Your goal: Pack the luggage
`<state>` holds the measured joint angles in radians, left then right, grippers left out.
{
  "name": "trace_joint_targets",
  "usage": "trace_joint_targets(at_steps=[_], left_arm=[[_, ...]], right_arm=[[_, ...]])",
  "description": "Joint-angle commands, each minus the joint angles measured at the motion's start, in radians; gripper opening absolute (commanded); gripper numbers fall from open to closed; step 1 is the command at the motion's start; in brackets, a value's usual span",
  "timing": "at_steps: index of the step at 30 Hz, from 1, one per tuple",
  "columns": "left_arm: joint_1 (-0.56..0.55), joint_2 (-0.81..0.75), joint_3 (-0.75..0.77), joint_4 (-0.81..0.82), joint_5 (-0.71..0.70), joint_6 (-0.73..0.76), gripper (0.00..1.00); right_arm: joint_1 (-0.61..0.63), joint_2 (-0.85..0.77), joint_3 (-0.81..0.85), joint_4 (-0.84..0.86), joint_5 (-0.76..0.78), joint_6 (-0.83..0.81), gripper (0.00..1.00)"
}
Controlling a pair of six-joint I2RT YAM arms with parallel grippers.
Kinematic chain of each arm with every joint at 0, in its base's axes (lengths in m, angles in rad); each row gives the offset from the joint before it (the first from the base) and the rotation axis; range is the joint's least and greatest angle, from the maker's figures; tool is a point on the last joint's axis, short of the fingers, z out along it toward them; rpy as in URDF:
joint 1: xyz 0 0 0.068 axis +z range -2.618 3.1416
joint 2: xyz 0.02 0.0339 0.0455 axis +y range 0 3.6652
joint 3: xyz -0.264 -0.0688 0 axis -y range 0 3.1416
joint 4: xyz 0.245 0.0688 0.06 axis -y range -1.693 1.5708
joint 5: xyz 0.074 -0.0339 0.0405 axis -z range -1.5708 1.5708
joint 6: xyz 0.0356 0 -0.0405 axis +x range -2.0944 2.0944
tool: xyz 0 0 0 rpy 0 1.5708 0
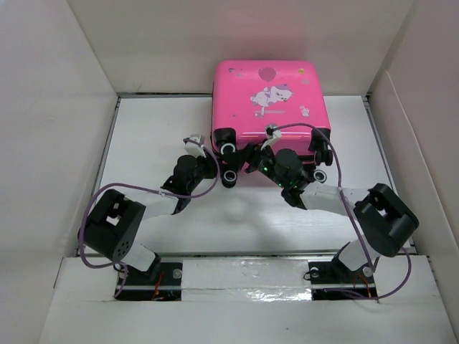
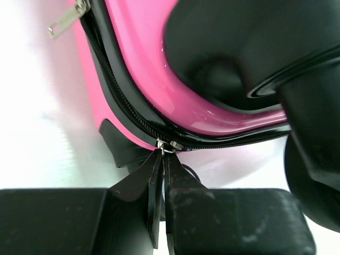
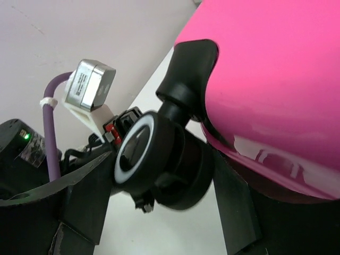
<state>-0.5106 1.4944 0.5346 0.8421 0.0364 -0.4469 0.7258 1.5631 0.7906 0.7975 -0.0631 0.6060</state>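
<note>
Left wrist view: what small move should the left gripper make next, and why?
Probably slide the zipper pull along the track toward the second pull: the left gripper is shut on it, and the right gripper closes on a wheel of the luggage.

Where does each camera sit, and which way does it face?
Top external: above and behind the robot, looking down on the luggage; left claw and right claw show.
Left wrist: low at the luggage's edge, facing its zip; left claw shut on the zipper pull.
Right wrist: low, facing the pink shell; right claw closes on a wheel.
Shared: both wrist views show pink shell and a black wheel.
</note>
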Motion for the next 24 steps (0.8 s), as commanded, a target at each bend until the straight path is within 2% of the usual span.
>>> trace_joint_targets(at_steps=[1, 7, 11, 12, 14, 15, 18, 24], left_arm=[[0.007, -0.075, 0.027, -0.009, -0.136, 0.048, 0.0], [0.007, -0.125, -0.01, -0.041, -0.17, 0.06, 0.0], [0.007, -0.134, -0.009, -0.054, -0.188, 0.071, 0.0], [0.007, -0.131, -0.008, -0.051, -0.181, 0.073, 0.0], [0.007, -0.123, -0.002, -0.037, -0.161, 0.073, 0.0], [0.007, -0.123, -0.001, -0.031, -0.155, 0.076, 0.0], [0.007, -0.128, 0.005, -0.029, -0.135, 0.074, 0.0], [0.007, -0.141, -0.001, -0.014, -0.096, 0.063, 0.0]], right_arm=[[-0.017, -0.09, -0.07, 0.023, 0.059, -0.054, 0.0], [-0.017, -0.277, -0.174, -0.053, 0.103, -0.114, 0.0], [-0.017, -0.334, -0.205, -0.109, 0.108, -0.123, 0.0], [-0.017, -0.328, -0.183, -0.125, 0.097, -0.126, 0.29], [-0.017, -0.273, -0.147, -0.173, 0.072, -0.127, 0.61], [-0.017, -0.249, -0.131, -0.172, 0.012, -0.126, 0.82], [-0.026, -0.141, -0.102, -0.045, -0.108, -0.108, 0.97], [-0.026, 0.01, -0.047, 0.196, -0.181, -0.017, 1.0]])
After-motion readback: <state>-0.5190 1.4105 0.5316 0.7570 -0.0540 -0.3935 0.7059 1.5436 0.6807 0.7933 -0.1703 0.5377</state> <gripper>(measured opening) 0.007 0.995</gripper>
